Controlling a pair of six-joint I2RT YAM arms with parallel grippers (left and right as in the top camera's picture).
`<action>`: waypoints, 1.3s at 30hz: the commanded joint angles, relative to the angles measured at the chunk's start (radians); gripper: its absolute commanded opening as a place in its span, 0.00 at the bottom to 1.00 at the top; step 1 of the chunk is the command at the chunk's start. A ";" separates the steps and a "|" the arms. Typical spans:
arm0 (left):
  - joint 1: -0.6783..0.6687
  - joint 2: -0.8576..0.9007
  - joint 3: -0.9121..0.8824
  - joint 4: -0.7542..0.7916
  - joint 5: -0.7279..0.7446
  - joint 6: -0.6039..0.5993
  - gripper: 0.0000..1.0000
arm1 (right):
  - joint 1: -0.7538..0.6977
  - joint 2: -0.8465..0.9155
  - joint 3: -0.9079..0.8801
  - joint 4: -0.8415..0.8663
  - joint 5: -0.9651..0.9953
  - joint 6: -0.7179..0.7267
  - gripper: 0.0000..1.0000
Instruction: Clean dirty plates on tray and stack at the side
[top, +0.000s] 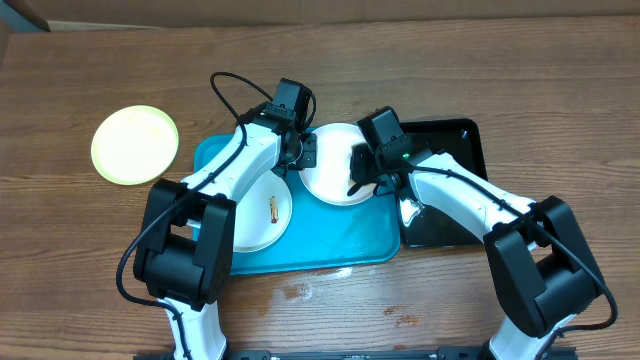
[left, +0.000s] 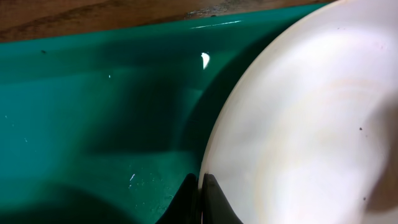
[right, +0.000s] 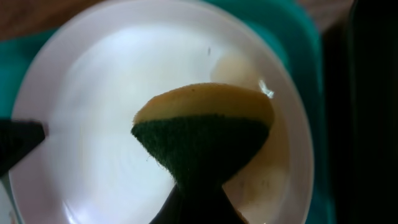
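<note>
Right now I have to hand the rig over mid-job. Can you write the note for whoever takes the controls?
Grippers: the left gripper is shut on the rim of the held white plate, over the tray's far right part. The right gripper is shut on the sponge above that plate; I cannot tell if they touch.
Elsewhere: the smeared white plate lies on the tray's left part. The yellow-green plate sits on the table, left of the tray.
Done: the yellow-green plate looks clean.
Left: finish the held plate, scrub the smeared one, stack both.
</note>
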 joint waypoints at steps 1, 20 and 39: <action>-0.003 -0.033 -0.008 0.004 -0.003 -0.006 0.04 | -0.025 -0.010 0.004 0.070 0.086 0.008 0.04; -0.003 -0.033 -0.008 0.007 -0.003 -0.006 0.04 | -0.006 0.096 0.002 0.245 -0.214 0.161 0.04; -0.002 -0.033 -0.008 0.005 -0.004 -0.006 0.04 | -0.102 0.121 0.009 0.154 -0.238 0.157 0.04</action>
